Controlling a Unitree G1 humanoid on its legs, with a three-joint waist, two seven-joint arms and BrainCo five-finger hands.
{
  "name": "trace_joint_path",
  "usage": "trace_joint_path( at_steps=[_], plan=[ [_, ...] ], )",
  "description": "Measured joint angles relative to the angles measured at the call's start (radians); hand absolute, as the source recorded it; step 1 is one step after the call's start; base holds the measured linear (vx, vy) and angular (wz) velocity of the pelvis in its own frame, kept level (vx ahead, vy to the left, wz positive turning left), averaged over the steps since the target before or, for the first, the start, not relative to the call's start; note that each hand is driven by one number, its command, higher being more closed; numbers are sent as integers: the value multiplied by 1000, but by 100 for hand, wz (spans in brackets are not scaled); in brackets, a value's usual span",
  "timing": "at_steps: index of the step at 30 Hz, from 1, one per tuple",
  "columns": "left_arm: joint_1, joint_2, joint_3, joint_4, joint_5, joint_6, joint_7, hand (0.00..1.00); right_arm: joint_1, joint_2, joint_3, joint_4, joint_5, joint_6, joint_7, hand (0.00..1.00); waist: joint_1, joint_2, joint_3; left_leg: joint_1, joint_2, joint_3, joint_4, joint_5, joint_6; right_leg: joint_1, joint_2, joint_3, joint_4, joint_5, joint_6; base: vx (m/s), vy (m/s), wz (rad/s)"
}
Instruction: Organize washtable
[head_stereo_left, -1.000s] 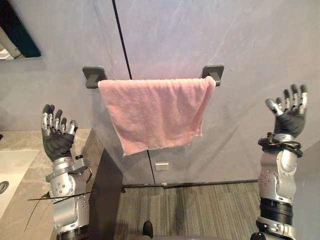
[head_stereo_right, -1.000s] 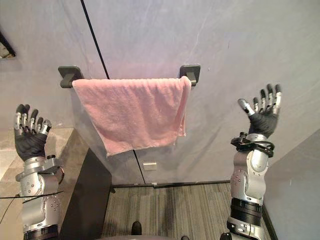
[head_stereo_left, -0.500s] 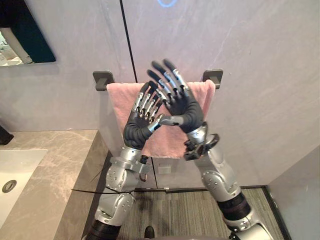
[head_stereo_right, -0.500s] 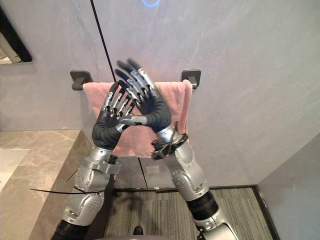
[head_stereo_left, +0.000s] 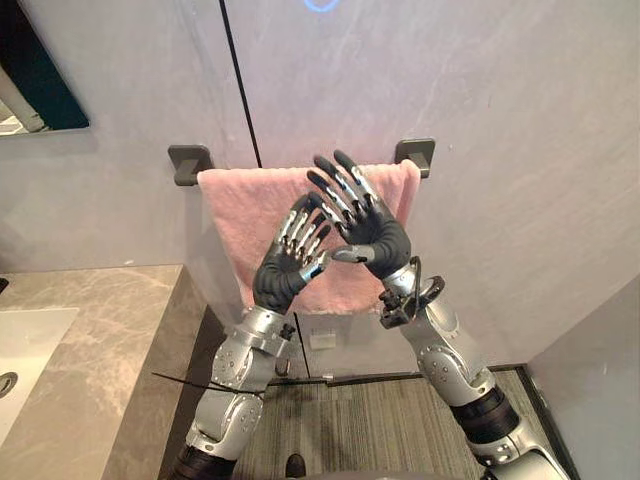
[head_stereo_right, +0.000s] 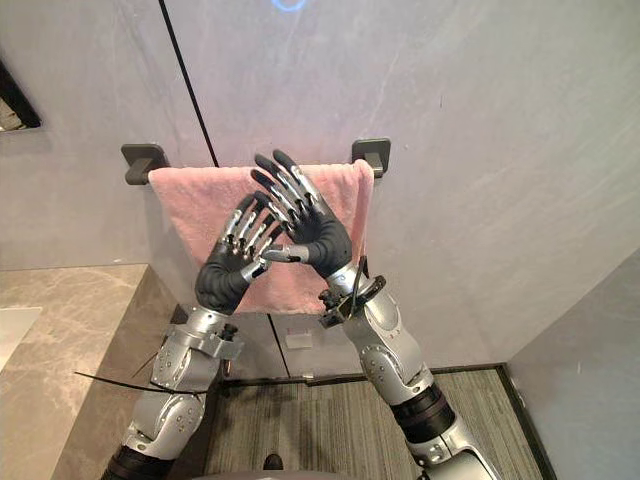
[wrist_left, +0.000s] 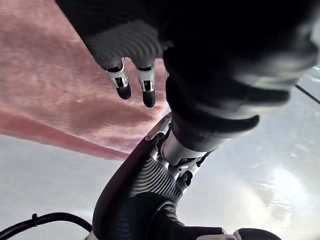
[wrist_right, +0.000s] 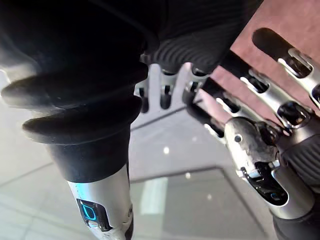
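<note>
Both arms rise from the bottom of the frame and meet at its centre, in front of a pink towel (head_stereo_left: 240, 215). The towel hangs over a bar held by two dark brackets, one at the left (head_stereo_left: 189, 163) and one at the right (head_stereo_left: 415, 155), on a grey wall (head_stereo_left: 510, 150). Its left edge slopes down toward the centre of the frame.

The left hand (head_stereo_left: 283, 275) sits lower and left of centre, with the palm facing away from the camera. Its fingers (head_stereo_left: 303, 225) are straight and fanned upward. The right hand (head_stereo_left: 378, 232) sits higher and right of centre, fingers likewise straight and spread, pointing up and to the left. Its thumb (head_stereo_left: 350, 256) reaches across toward the left hand's thumb. The two hands overlap there, and it cannot be told whether they touch.

Both hands are released and grasp nothing. From the head views it cannot be told whether either one touches the towel. In the left wrist view, dark fingertips (wrist_left: 146, 95) stand extended against the pink cloth (wrist_left: 55, 85). In the right wrist view, the straight fingers (wrist_right: 165, 97) of the right hand appear beside the spread fingers (wrist_right: 280, 90) of the left hand, with the towel (wrist_right: 295, 25) behind them.

A marble counter (head_stereo_left: 100, 340) fills the lower left, with a white basin (head_stereo_left: 25, 345) at the left edge. A mirror (head_stereo_left: 40, 85) shows in the upper left corner. Striped carpet (head_stereo_left: 370, 430) lies along the bottom.
</note>
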Motion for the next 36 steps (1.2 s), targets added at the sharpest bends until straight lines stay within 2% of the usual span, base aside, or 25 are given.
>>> trace_joint_path(
  at_steps=[7, 17, 21, 27, 36],
  plan=[
    [31, 5, 11, 46, 12, 17, 1, 0, 46, -7, 1, 19, -2, 26, 0, 0, -1, -5, -5, -46, 2, -1, 0, 0, 0, -46, 2, 1, 2, 1, -2, 0, 0, 0],
    [21, -33, 52, 150, 33, 23, 11, 0, 81, 21, 38, 60, -5, 62, 21, 0, -2, -16, -8, -109, 2, -3, 0, 4, 5, -113, 9, 0, 13, 10, -3, 25, -6, 0],
    [-5, -45, 116, 177, 43, 27, 34, 0, 81, 41, 0, 108, -6, 63, 18, 0, -3, -19, -6, -119, 2, -3, 0, 4, 5, -125, 9, 0, 19, 7, -4, 0, 0, 0],
    [-17, -49, 180, 190, 45, 27, 72, 0, 81, 58, -50, 114, -16, 62, 13, 0, -5, -39, 7, -135, 3, -3, 0, 5, 5, -154, 8, 2, 43, -5, -2, 0, 0, 0],
    [-30, -49, 349, 238, 73, 24, 114, 0, 86, 86, -142, 116, -47, 62, -3, 0, -6, -54, 20, -128, 2, -1, 0, 5, 6, -151, 7, 2, 51, -5, -2, 0, 0, 0]
  ],
)
